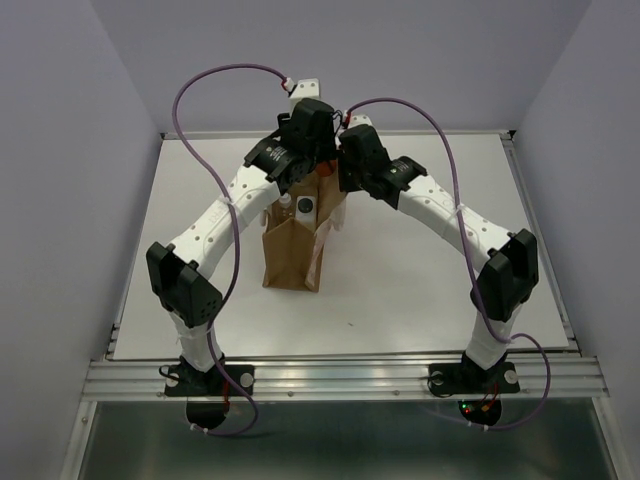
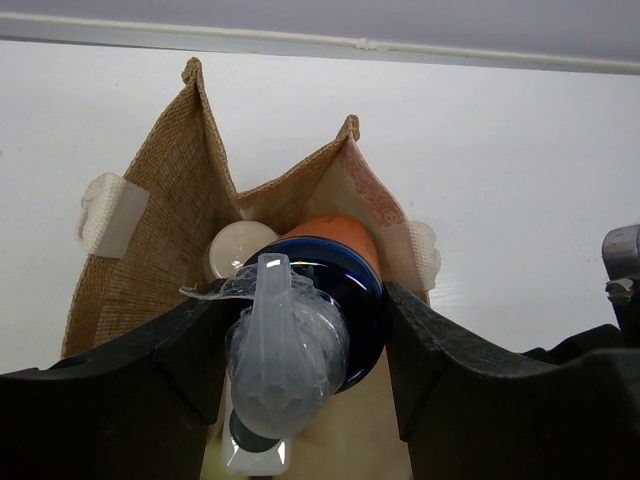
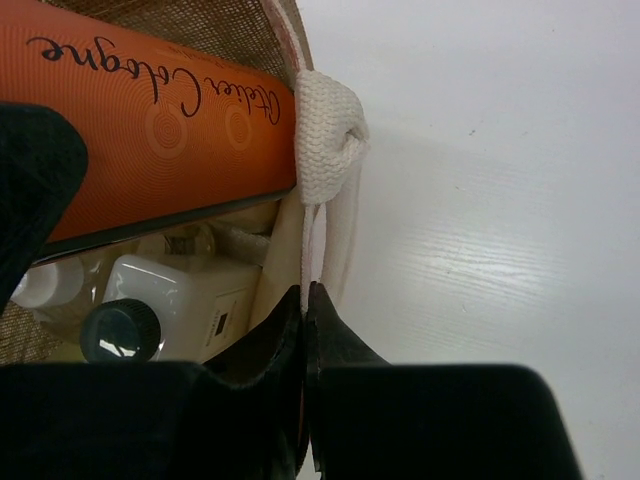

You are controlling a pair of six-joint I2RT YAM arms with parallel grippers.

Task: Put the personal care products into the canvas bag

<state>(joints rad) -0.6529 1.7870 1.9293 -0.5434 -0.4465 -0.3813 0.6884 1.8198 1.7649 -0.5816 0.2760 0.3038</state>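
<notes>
White counter is carrying the upright, coarse-woven canvas bag. Over its mouth the left tool is clamping the smooth cylindrical orange and dark blue bottle, long axis pointing base-first into the bag. The right tool is seemingly pinching the bag's white-edged rim.

Overhead view looks down; wrist views closely share the canvas bag.
</notes>
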